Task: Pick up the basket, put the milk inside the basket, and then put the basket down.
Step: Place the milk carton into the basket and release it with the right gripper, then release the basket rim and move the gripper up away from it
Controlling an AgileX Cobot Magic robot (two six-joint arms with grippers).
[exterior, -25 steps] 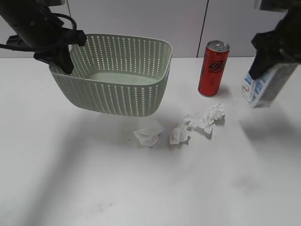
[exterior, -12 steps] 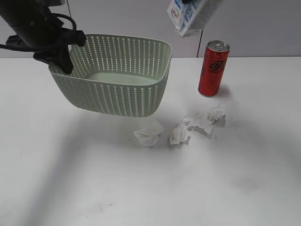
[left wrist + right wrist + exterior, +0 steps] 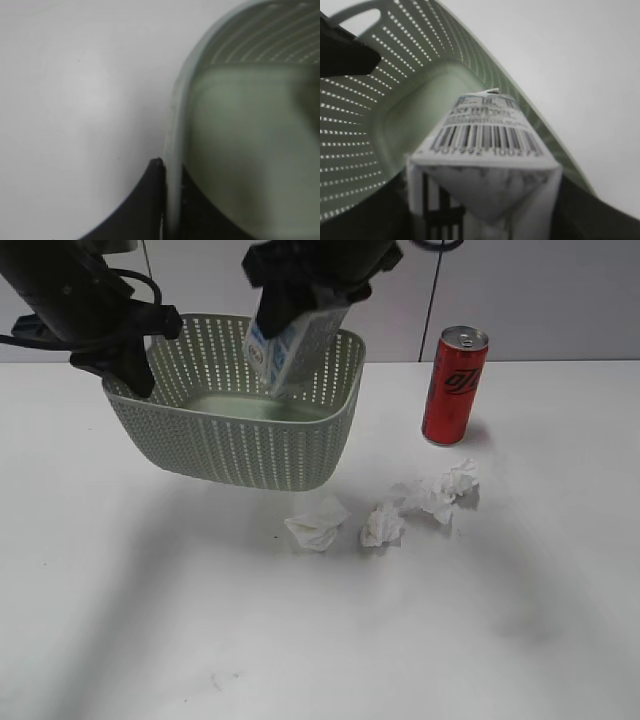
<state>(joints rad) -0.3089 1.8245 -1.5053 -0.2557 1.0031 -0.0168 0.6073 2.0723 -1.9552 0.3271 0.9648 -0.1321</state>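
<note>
The pale green basket (image 3: 250, 435) hangs above the table, held by its left rim. My left gripper (image 3: 135, 365) is shut on that rim; the left wrist view shows the rim (image 3: 174, 165) pinched between the black jaws (image 3: 172, 200). My right gripper (image 3: 300, 285) is shut on the milk (image 3: 290, 350), a white-and-blue carton held tilted, its lower end down inside the basket's mouth. In the right wrist view the carton (image 3: 485, 145) with its barcode points into the basket (image 3: 365, 130), and the fingertips are hidden behind it.
A red soda can (image 3: 453, 385) stands to the right of the basket. Three crumpled white tissues (image 3: 318, 523) (image 3: 383, 525) (image 3: 445, 485) lie on the white table (image 3: 320, 640) in front of the basket and can. A grey wall runs along the back.
My right gripper carried the milk from the far right, up over the can, then left and down into the basket's mouth. The left gripper and basket have stayed still.
</note>
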